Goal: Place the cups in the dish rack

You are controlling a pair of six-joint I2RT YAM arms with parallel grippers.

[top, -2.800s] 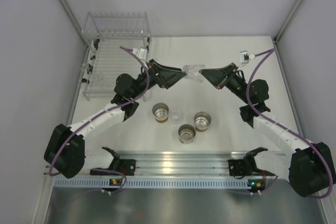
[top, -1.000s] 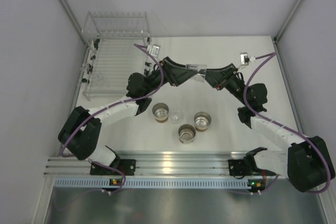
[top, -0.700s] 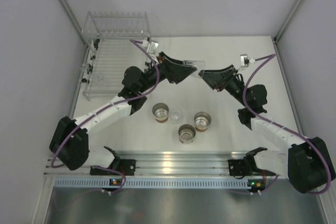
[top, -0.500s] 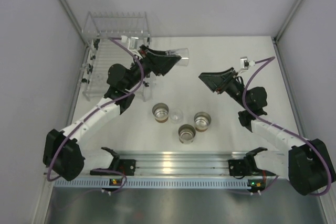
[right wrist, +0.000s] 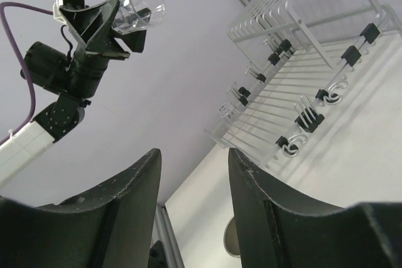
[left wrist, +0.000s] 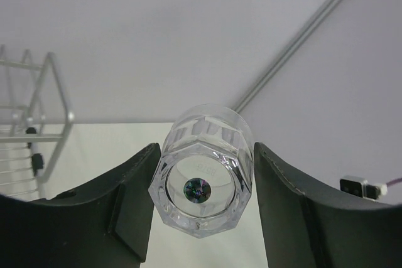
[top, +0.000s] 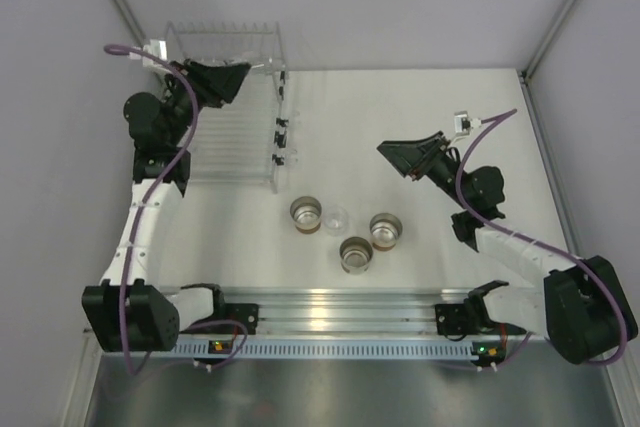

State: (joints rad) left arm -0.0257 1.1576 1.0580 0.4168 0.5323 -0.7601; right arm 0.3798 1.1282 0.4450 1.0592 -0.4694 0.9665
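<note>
Left arm swung off table centre over to rack (top: pixel 232 132), carrying clear cup (left wrist: pixel 202 183); right arm barely shifted. Left gripper (left wrist: pixel 205 155) pinching clear cup by its sides, cup lying sideways, base toward wrist camera, mouth pointing away, held up over rack's far end. Right gripper (right wrist: pixel 193 155) spread, nothing between fingers, hanging above table (top: pixel 420 97) right of centre. On table: three steel cups (top: pixel 355 254) in loose triangle, second clear cup (top: pixel 337 217) just beside leftmost steel one. None of them touching rack.
</note>
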